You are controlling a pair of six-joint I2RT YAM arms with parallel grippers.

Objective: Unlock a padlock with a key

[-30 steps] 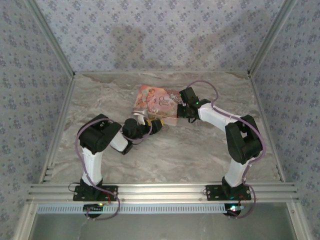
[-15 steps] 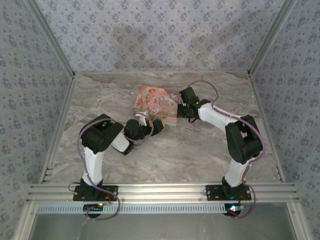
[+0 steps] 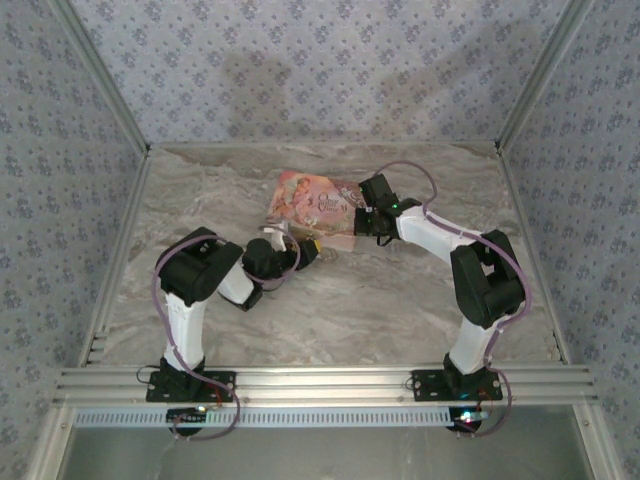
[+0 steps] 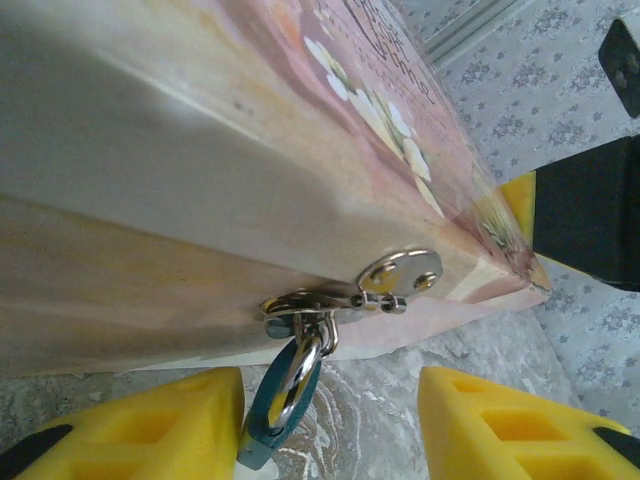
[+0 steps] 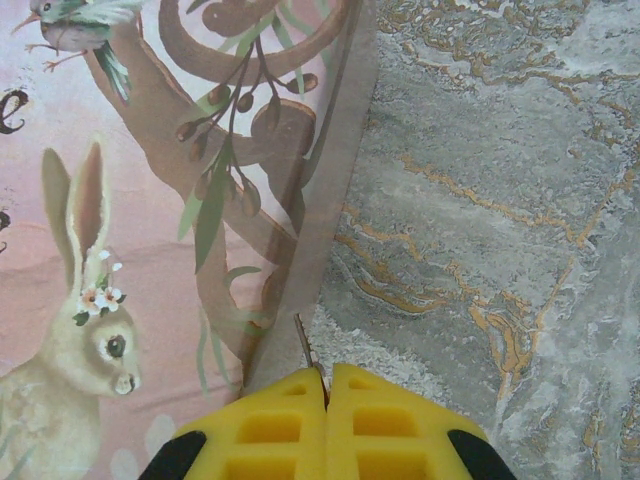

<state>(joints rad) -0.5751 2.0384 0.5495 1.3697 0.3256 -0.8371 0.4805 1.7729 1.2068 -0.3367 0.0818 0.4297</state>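
A teal padlock [image 4: 258,440] hangs by its silver shackle from the metal hasp [image 4: 400,275] on the front edge of a pink illustrated box [image 4: 200,150]. My left gripper [image 4: 330,430] is open, its yellow fingers [image 4: 150,420] on either side of the padlock, and the left one is very close to it. In the top view the left gripper [image 3: 306,250] sits at the box's [image 3: 310,200] near edge. My right gripper [image 5: 327,385] is shut on a thin key [image 5: 304,340], whose toothed blade sticks out over the box's [image 5: 120,200] right edge. The right gripper [image 3: 358,215] rests at the box's right side.
The box lies on a marble-patterned table [image 3: 380,300] inside patterned walls with metal frame posts [image 3: 110,90]. The right arm's black body [image 4: 590,215] shows beyond the box corner in the left wrist view. Bare tabletop lies in front of and to both sides of the arms.
My left gripper has drawn back slightly to the left along the box's near edge. The right arm and box have not moved.
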